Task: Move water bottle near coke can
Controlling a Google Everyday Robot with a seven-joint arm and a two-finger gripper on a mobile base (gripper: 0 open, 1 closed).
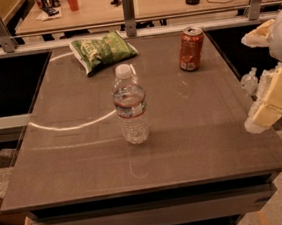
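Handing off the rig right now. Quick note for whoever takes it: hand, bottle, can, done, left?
Hand: beyond the right edge of the table, touching neither item.
Water bottle: upright mid-table, cap on, standing free.
Coke can: upright, far right part of the table, well apart from the bottle.
Done: nothing, bottle not yet grasped.
Left: reach in, grasp the bottle, set it down beside the can.
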